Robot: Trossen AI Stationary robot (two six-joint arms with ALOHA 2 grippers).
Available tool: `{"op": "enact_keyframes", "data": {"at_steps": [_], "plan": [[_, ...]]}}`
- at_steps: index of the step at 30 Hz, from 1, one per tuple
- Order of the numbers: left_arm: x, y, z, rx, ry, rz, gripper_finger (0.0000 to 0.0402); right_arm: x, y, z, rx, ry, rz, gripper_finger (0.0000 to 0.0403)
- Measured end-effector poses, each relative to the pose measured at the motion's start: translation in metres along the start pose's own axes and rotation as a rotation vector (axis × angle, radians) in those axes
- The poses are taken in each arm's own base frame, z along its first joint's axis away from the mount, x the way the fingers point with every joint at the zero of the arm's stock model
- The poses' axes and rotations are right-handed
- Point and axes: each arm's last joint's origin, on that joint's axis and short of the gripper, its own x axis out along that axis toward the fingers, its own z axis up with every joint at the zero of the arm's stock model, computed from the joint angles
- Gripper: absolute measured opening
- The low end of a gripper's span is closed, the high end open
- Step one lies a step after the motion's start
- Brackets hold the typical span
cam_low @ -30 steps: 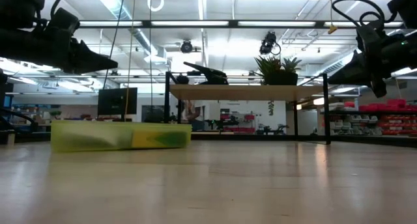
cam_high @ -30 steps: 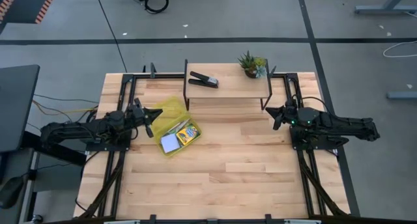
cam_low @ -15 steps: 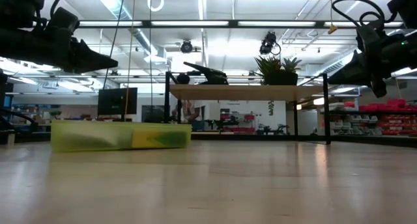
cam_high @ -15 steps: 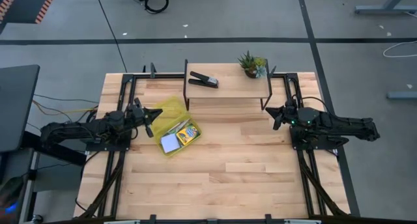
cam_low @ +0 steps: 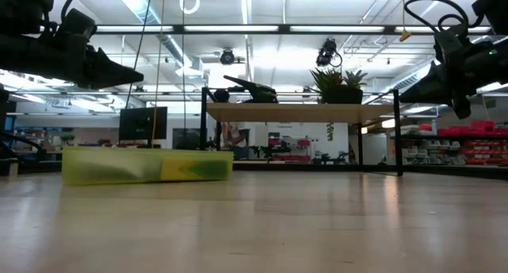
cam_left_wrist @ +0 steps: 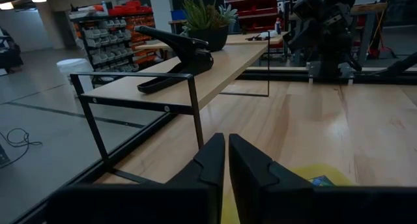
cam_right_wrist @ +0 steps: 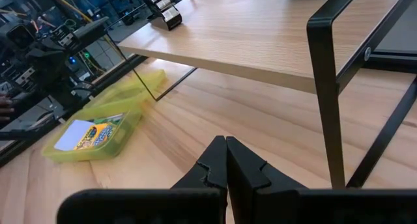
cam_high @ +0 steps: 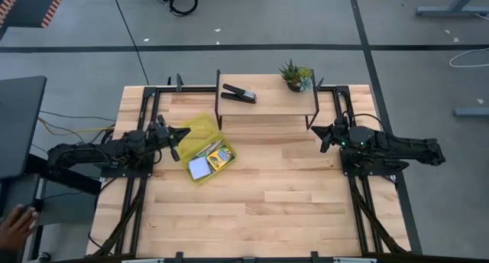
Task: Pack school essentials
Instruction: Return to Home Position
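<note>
Yellow supply box [cam_low: 143, 165] sits left of centre on the tabletop [cam_high: 290, 194], lid open, w/ crayon box [cam_high: 218, 157] & pale blue notepad [cam_high: 199, 168] inside. L claw [cam_left_wrist: 226, 140], pressed together, hangs just beside it; R claw [cam_right_wrist: 225, 140], likewise pressed together, well apart opp. Beyond, shelf [cam_high: 267, 102] carries black stapler [cam_high: 238, 94] & potted plant [cam_high: 295, 75].

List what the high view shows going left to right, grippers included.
person's hand → left gripper → yellow supply box → black stapler → potted plant → right gripper
</note>
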Motion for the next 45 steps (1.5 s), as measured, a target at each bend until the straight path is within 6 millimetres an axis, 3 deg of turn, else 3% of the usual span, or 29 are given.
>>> {"op": "enact_keyframes", "data": {"at_steps": [45], "plan": [[0.0000, 0.0000, 0.0000, 0.000, 0.000, -0.001, 0.0040, 0.0001, 0.0000, -0.0001, 0.000, 0.000, 0.000, 0.0008]]}}
